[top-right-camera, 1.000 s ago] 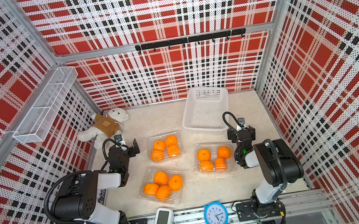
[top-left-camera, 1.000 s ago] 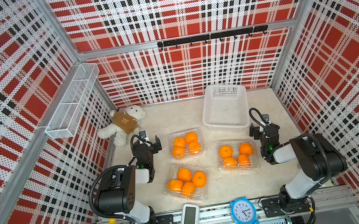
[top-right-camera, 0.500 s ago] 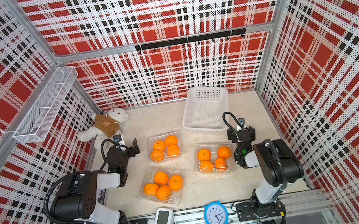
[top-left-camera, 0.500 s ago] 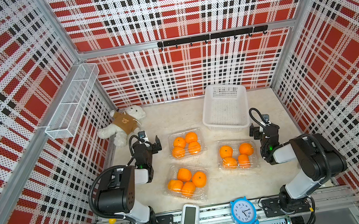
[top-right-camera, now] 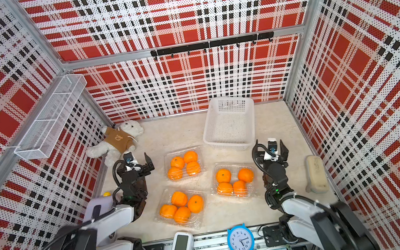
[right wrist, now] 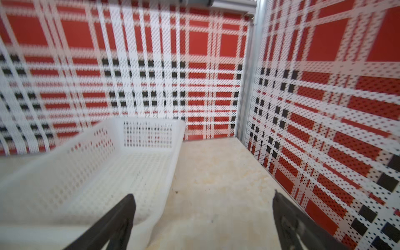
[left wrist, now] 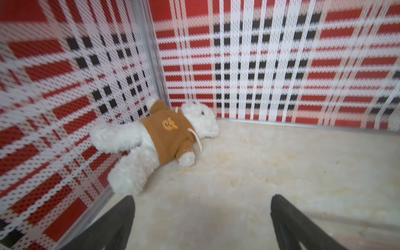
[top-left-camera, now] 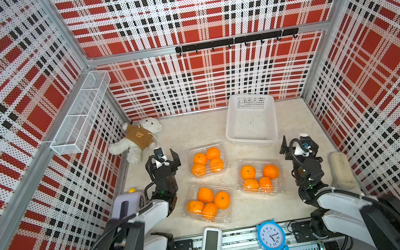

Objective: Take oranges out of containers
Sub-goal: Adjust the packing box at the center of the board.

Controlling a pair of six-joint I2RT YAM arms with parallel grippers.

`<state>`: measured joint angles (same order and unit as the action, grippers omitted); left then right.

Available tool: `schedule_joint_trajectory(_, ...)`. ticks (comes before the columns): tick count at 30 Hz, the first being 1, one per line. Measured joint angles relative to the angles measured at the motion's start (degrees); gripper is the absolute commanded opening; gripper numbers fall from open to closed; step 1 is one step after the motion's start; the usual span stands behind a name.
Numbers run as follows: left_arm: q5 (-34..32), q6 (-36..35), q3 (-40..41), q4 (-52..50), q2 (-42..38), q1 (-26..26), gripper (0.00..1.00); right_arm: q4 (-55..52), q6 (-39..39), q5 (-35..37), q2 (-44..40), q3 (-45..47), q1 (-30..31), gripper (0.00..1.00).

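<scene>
Twelve small round orange fruits point(top-left-camera: 205, 194) sit four apiece in three clear plastic clamshell trays point(top-left-camera: 205, 147), all near the white perforated plastic basket point(top-left-camera: 252, 142), on its robot-facing side. Left gripper point(left wrist: 202, 198), well apart from the basket: fingers spread, empty. Right gripper point(right wrist: 203, 194), just beside the basket: fingers spread, empty.

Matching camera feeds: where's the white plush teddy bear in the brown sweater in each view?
In a top view: white plush teddy bear in a brown sweater lies in the far left corner.
In a top view: the bear again, same corner.
Left wrist: bear lies ahead, near the corner.
Right wrist: not in it.
Shared landmark: silver corner post behind the bear, in all three.
</scene>
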<state>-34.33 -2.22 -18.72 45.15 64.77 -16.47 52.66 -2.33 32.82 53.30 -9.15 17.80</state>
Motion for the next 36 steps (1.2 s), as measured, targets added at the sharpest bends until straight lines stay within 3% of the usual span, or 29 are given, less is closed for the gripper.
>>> schedule_joint_trajectory(4,-2.40,2.49,-7.15,-15.17,-15.23,-6.16,0.99,-25.03,9.05,0.28,-16.24,-10.01,-0.57,1.00)
schedule_joint_trajectory(7,1.66,7.98,-14.12,-28.39,-19.67,-9.77,0.99,-41.51,14.99,-4.07,-21.62,-17.94,-0.83,1.00)
schedule_joint_trajectory(13,20.90,22.32,-20.46,-51.47,-20.90,-14.99,0.99,-72.52,25.81,-24.26,-16.81,-32.50,-0.90,1.00)
schedule_joint_trajectory(17,25.53,29.03,-20.76,-62.60,-21.49,-27.06,0.99,-85.92,31.71,-36.57,-12.33,-33.35,0.33,1.00)
schedule_joint_trajectory(20,26.45,31.34,-24.37,-66.88,-17.00,-35.56,0.99,-92.94,35.36,-40.37,-11.85,-31.12,2.14,1.00)
schedule_joint_trajectory(24,27.41,32.61,-32.35,-67.30,-3.63,-41.68,0.99,-98.42,37.77,-41.66,-10.78,-30.08,2.73,1.00)
schedule_joint_trajectory(30,30.51,33.86,-37.33,-67.06,12.96,-42.82,0.99,-99.95,38.12,-40.22,-4.92,-29.24,2.73,1.00)
schedule_joint_trajectory(36,31.56,35.56,-40.52,-66.93,20.33,-42.36,0.99,-97.61,37.88,-40.39,1.40,-27.52,2.73,1.00)
